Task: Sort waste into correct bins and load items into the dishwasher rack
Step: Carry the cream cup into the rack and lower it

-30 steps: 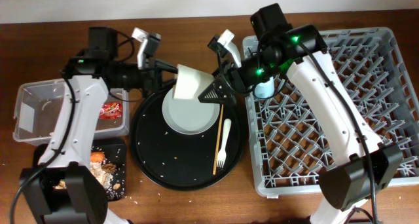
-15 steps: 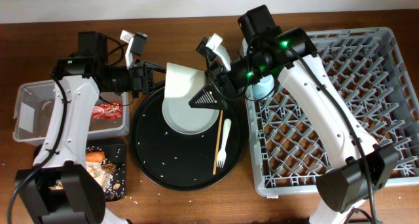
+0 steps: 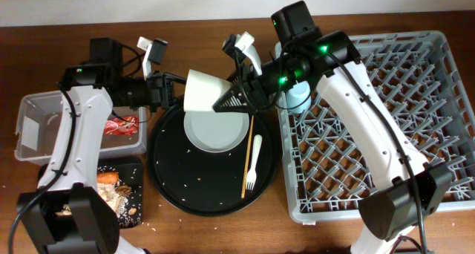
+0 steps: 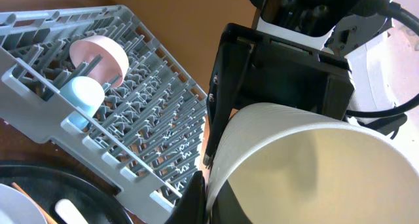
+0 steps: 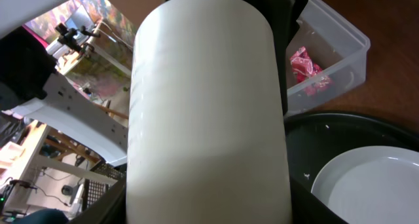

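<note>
Far left sits the tub point(image 3: 30, 131) with the wrapper point(image 3: 122, 125) lying in it. Just in front of it is the small tray point(image 3: 138, 166), holding scraps point(image 3: 115, 191).

The left gripper point(image 3: 180, 91) is pinched tight on the rim of the cream cup point(image 3: 202, 90) and holds it on its side in the air, above the back edge of the round tray point(image 3: 174, 176).

On that tray lie the plate point(image 3: 215, 129), the chopsticks point(image 3: 247, 157) and the fork point(image 3: 253, 161) — the fork just right of the chopsticks.

The right gripper point(image 3: 231, 98) meets the cream cup from the other end, a finger on either side of its body — I cannot tell whether they press on it.

To the right stands the rack point(image 3: 386, 135), with the blue cup point(image 4: 84, 98) and the bowl point(image 4: 98, 57) side by side in its back left corner.
</note>
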You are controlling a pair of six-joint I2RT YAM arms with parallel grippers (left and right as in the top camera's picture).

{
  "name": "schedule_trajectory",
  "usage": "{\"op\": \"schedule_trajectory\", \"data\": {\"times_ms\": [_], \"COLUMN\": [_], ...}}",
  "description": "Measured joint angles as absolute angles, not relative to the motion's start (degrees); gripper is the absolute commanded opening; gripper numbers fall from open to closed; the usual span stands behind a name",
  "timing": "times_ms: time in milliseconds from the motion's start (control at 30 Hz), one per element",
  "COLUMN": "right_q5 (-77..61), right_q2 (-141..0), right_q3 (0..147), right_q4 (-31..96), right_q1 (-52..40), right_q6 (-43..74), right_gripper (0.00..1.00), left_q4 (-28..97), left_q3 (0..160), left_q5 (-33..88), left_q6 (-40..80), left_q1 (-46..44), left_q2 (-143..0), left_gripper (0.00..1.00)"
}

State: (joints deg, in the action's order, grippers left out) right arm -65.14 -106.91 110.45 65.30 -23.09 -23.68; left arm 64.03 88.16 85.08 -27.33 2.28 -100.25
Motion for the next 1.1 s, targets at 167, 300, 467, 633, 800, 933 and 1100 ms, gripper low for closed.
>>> {"op": "schedule_trajectory", "data": {"times_ms": [167,300,467,633,800,933,1100], "right_q5": [-63.9,-62.8,-63.1,-66.6,-48.5,-25.7,-6.4], "right_q2": [-107.2,-107.9,-108.0,-107.7,-104.4,-100.5,-100.3], "right_q3": [110.4,110.0,109.6,109.8,110.1,111.0,108.2], "right_q4": [64.7,63.9,63.6,65.4,75.7,89.3,92.7], "right_q1": [-23.2,-22.9,-20.6,-17.5,-12.0,-5.2,-6.3], "right_q6": [-23.7,-23.0,-22.3,-21.6,-13.9,-3.3,4.3], "right_gripper": [0.46,0.46,0.46,0.44,0.41,0.41,0.41], "left_q4": [68.3,73.9,75.2,72.8,72.6,72.6,72.6], "left_q3": [88.2,88.6,88.6,88.4,88.4,88.3,88.3], "left_q5": [78.1,72.1,66.4,55.0,51.5,50.9,50.7], "left_q6": [-26.7,-26.7,-26.5,-25.1,-23.9,-23.3,-22.9], "left_q1": [1.3,1.3,1.5,1.4,1.4,1.4,1.4], "left_q2": [-100.2,-100.2,-100.2,-100.3,-100.3,-100.3,-100.3], "left_gripper": [0.2,0.21,0.24,0.24,0.24,0.24,0.24]}}
